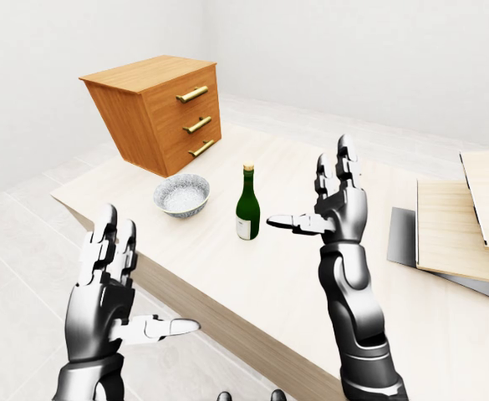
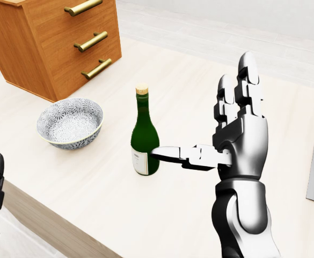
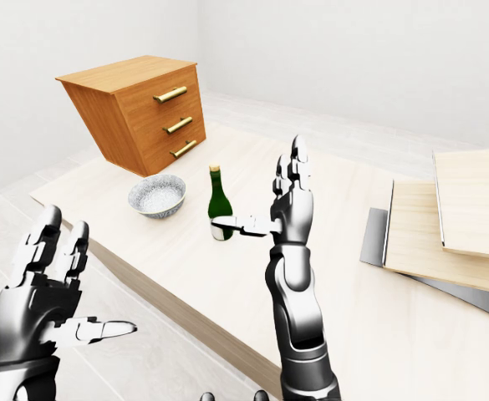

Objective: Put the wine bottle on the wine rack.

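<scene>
In the left-eye view, the pale wooden table [image 1: 227, 276] ran from upper left to lower right, its near edge crossing above the tiled floor [image 1: 27, 251]. The green wine bottle [image 1: 247, 205] stood upright on it, with bare tabletop on its right side. The patterned bowl [image 1: 181, 194] sat just left of the bottle, and the wooden drawer chest [image 1: 156, 113] stood beyond the bowl. The left hand [image 1: 110, 292] hung off the table over the floor, fingers spread, holding nothing.

In the head view, the right hand [image 2: 237, 140] stood upright beside the bottle, fingers spread, its thumb tip overlapping the bottle's lower body; contact could not be told.

In the right-eye view, stacked light boards [image 3: 453, 217] lay on the table's right side, well apart from the bottle.
</scene>
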Tool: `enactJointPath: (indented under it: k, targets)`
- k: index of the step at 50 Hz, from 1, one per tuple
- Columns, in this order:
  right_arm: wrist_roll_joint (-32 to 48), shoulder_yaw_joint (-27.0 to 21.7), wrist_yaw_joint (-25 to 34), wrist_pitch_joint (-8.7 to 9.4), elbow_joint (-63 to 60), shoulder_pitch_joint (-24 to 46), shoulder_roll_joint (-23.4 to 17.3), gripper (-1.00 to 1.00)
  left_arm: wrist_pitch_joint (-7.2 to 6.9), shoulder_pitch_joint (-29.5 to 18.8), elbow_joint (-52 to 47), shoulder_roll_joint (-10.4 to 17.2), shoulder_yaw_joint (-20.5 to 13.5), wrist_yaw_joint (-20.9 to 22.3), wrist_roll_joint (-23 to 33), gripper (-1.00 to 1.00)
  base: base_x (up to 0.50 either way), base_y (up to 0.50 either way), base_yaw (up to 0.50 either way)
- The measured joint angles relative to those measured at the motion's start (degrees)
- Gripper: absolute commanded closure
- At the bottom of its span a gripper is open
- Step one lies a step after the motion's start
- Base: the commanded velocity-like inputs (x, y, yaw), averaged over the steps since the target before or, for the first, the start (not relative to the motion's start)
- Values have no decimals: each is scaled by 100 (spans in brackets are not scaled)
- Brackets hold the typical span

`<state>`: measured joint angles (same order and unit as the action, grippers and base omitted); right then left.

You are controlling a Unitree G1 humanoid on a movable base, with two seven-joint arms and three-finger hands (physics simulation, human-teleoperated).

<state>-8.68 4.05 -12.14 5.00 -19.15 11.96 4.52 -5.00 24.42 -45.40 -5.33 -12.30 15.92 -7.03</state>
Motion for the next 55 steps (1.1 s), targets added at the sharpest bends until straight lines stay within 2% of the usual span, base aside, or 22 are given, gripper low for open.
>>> enactJointPath:
  k: [14, 32, 55]
  targets:
    - [-46, -61, -167, 0, 779, 599, 93, -100, 0, 1, -220, -85, -177, 112, -59, -100, 0, 0, 0]
    - [-150, -198, -188, 0, 2397, 1351, 128, -100, 0, 20, -213, -207, -375, 282, -82, -100, 0, 0, 0]
    - [-111, -293, -143, 0, 3990, 1995, 117, -100, 0, 66, -168, -301, -410, 378, -19, -100, 0, 0, 0]
